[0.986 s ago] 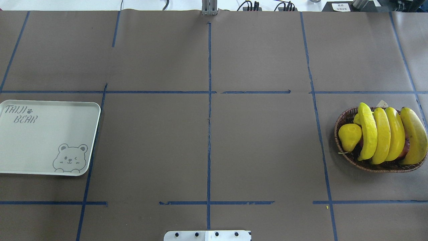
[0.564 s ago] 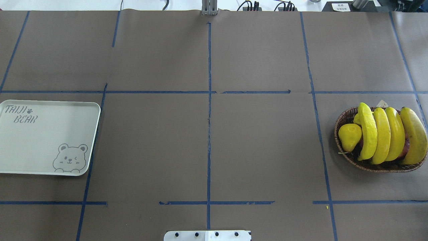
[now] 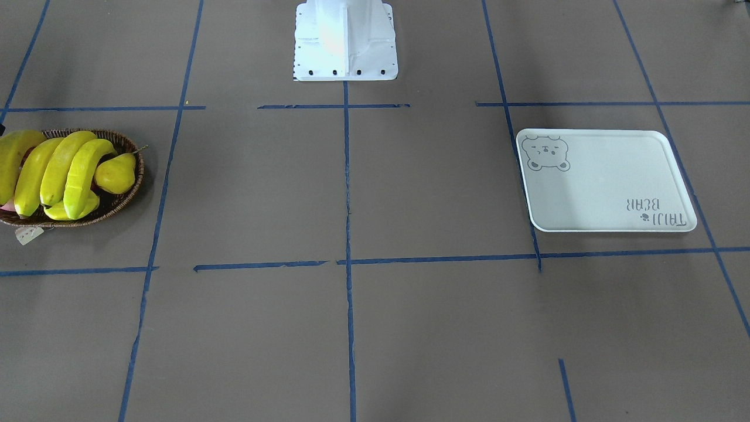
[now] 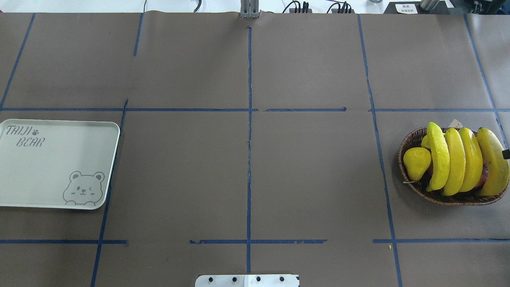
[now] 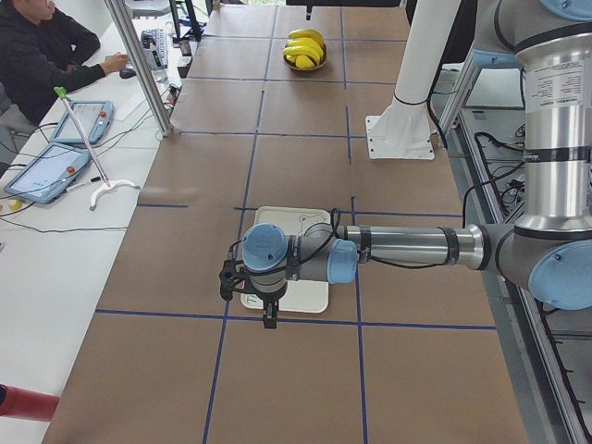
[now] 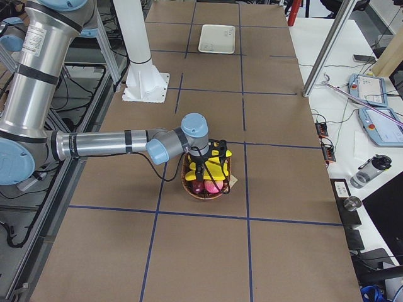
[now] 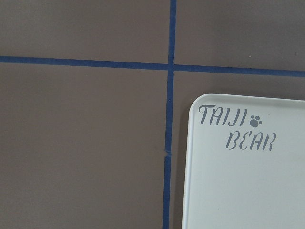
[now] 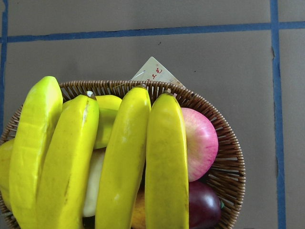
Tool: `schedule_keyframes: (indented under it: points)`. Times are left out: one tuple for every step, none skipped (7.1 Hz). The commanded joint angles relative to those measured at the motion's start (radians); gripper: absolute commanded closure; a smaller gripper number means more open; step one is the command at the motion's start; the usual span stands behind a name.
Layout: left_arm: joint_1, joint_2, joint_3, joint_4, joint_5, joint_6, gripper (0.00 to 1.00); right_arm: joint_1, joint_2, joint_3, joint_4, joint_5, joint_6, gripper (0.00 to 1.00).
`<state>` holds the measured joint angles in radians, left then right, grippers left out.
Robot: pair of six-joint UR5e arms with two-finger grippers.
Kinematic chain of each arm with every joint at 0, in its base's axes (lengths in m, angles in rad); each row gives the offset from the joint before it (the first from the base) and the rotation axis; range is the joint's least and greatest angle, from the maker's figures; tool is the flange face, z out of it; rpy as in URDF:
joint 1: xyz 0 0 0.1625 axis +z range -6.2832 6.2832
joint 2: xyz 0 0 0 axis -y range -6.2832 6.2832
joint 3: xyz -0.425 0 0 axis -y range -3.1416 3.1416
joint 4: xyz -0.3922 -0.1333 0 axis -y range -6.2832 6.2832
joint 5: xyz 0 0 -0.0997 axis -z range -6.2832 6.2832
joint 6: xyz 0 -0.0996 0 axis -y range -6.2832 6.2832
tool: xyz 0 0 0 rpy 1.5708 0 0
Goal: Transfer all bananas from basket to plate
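Four long yellow bananas (image 4: 454,161) lie side by side across the brown wicker basket (image 4: 410,137) at the table's right; they also show in the front view (image 3: 58,170) and close up in the right wrist view (image 8: 164,162). The pale "Taiji Bear" plate (image 4: 59,159) lies bare at the table's left, its corner in the left wrist view (image 7: 248,181). My right gripper (image 6: 208,168) hangs just over the basket; only a dark tip (image 4: 506,154) shows overhead. My left gripper (image 5: 268,319) hangs over the plate's outer end (image 5: 296,217). I cannot tell whether either is open.
A yellow pear (image 4: 416,162) sits at the basket's left end. A pink apple (image 8: 200,143) and a dark purple fruit (image 8: 205,205) lie under the bananas. A paper tag (image 8: 155,72) sticks out behind the basket. The white robot base (image 3: 345,41) stands mid-table.
A dark tip of my right gripper has come into the overhead view at the right edge, over the rightmost banana. The fruit, basket and plate have not moved.
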<state>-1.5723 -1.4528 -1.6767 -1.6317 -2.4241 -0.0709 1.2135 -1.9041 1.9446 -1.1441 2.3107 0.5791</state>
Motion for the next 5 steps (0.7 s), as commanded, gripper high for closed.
schedule_keyframes:
  points:
    - [0.0,-0.001,0.002,0.001,-0.001,-0.004,0.0,-0.048,-0.004,-0.016,0.018,-0.025,0.005,0.01]
    - [0.0,0.0,0.0,0.001,-0.001,-0.007,0.0,-0.049,-0.018,-0.038,0.033,-0.027,-0.002,0.01]
    - [0.0,0.0,0.002,0.001,-0.001,-0.007,0.0,-0.067,-0.022,-0.048,0.038,-0.027,0.001,0.01]
    - [0.0,-0.001,0.0,0.001,-0.001,-0.009,0.0,-0.078,-0.023,-0.059,0.038,-0.027,0.001,0.01]
    - [0.0,-0.001,-0.001,0.0,-0.001,-0.007,0.0,-0.112,-0.021,-0.073,0.04,-0.031,0.004,0.02]
